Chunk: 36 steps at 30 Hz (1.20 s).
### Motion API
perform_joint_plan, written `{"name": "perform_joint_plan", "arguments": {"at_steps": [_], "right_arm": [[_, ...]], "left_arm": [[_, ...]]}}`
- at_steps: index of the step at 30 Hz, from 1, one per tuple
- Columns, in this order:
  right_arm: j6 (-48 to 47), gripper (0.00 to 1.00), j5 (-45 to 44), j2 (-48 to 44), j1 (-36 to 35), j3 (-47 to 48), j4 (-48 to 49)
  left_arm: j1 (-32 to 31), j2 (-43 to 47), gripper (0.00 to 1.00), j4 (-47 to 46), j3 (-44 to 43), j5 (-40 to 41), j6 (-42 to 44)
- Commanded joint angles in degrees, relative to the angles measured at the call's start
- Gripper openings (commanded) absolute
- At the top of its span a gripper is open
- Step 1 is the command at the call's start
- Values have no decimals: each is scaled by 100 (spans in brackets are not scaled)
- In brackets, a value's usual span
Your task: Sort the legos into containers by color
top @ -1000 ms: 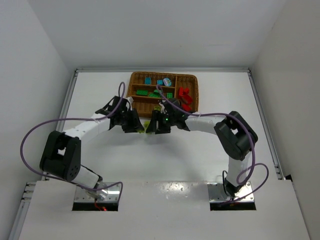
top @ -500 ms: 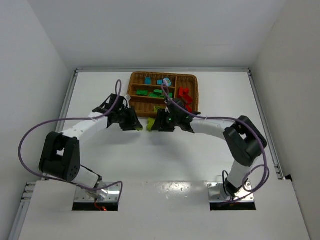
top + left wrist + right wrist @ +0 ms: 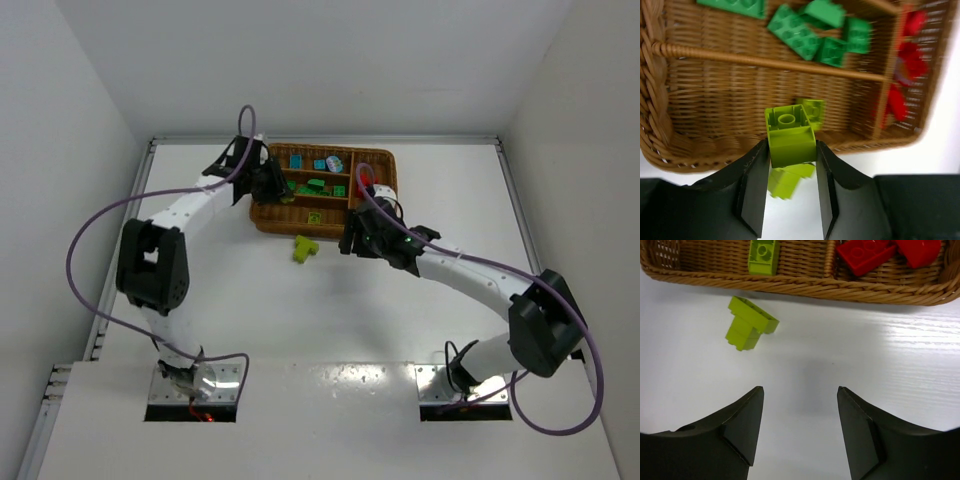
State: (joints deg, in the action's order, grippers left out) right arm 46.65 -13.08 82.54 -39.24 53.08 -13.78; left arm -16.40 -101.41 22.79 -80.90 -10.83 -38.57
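1. Legos (image 3: 315,185) are lying in two places. Most are sitting in the wicker tray (image 3: 840,290), which is standing by the middle of the counter's (image 3: 250,310) far edge. One loose lime piece (image 3: 747,322) is lying on the bare counter just in front of the tray's near rim, well away from the front edge.
2. The right gripper (image 3: 800,425) is hovering over the counter just on the right-edge side of the loose lime piece. Its fingers are standing wide apart and are holding nothing.
3. The left gripper (image 3: 790,152) is reaching in from the left-edge side and hanging over the tray's near rim. Its fingers are clamping a lime brick (image 3: 790,135) between them, with the brick's hollow side facing the wrist camera.
4. A second lime brick (image 3: 763,255) is lying in the tray's near long slot, just beyond the clamped one in the left wrist view.
5. Green bricks (image 3: 800,37) are sitting in a loose heap in the middle long slot, toward its right end.
6. Light blue bricks (image 3: 298,160) are lying in the far long slot, and the blue piece with the round face (image 3: 335,161) is sitting beside them at the right end of that slot.
7. Red bricks (image 3: 865,255) are lying in the crosswise slot at the tray's right end. The right arm is partly hiding them in the overhead view.
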Motion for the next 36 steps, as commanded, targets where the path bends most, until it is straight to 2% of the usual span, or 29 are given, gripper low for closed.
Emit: {"name": "perform_joint_plan", "arguments": {"at_steps": [1, 3, 5, 7, 12, 15, 17, 19, 23, 29, 36], "right_arm": [[-139, 61, -300, -28, 4, 150, -222], [-139, 61, -248, 24, 4, 202, -222], [-200, 61, -195, 77, 4, 255, -169], [-201, 61, -143, 78, 4, 256, -169], [-201, 61, -81, 148, 4, 308, -116], [-201, 61, -81, 201, 4, 308, -116], [-201, 61, -28, 201, 4, 308, -116], [-201, 61, -28, 201, 4, 308, -116], [-201, 61, -28, 201, 4, 308, -168], [-201, 61, -81, 148, 4, 308, -222], [-201, 61, -81, 148, 4, 308, -274]], "left_arm": [[50, -397, 29, 392, -408, 274, 138], [50, -458, 51, 393, -522, 336, 208], [50, -459, 79, 393, -523, 415, 288], [-3, -398, 86, 446, -575, 477, 349], [-275, -64, 85, 569, -251, 881, 797], [-749, 296, 83, 569, 310, 1013, 1429], [-1118, 446, 94, 438, 636, 1013, 1711], [-1294, 499, 97, 350, 996, 1091, 1712], [-1541, 499, 97, 25, 1314, 1425, 1633], [-1541, 43, 92, -37, 1314, 1531, 1633], [-1779, -301, 72, -99, 1200, 1416, 1738]]}}
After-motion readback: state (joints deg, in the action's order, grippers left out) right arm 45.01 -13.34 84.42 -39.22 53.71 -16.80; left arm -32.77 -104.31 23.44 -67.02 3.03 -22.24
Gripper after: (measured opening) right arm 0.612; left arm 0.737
